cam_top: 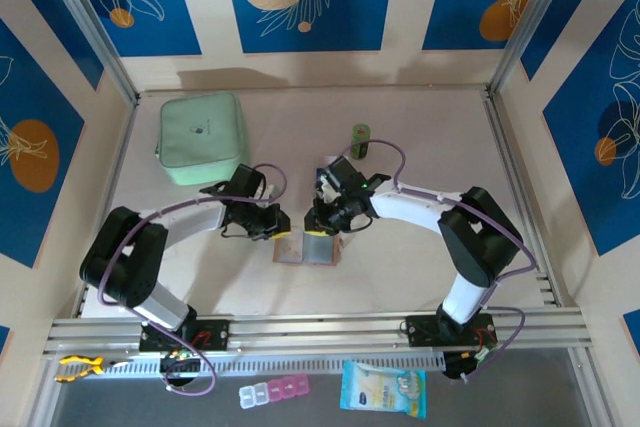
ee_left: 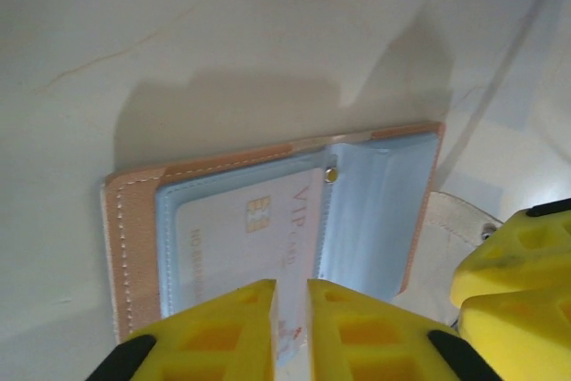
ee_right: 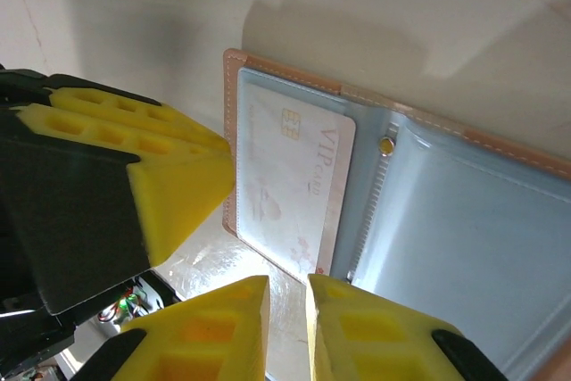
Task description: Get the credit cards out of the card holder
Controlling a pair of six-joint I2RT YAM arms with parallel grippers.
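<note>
1. Leaving the card holder (cam_top: pixel 305 247) lying open on the counter (cam_top: pixel 400 137), with a pale credit card (ee_left: pixel 250 225) sitting in the pocket nearer the left jaws.
2. Keeping left jaws narrow above the holder, not yet touching it.
3. Guiding right jaws, likewise narrow, toward the card's fold-side corner, the card still in its pocket.

Far left on the pale tabletop (cam_top: pixel 300 117): large mint-green zip case (cam_top: pixel 200 139), lying flat. Toward the far middle, well apart from it: small dark green cylinder (cam_top: pixel 360 139), upright. Below the near metal rail: clear-and-pink compartmented plastic box (cam_top: pixel 275 391), near a blue snack packet (cam_top: pixel 383 388); small yellow tool (cam_top: pixel 78 367) at left.
</note>
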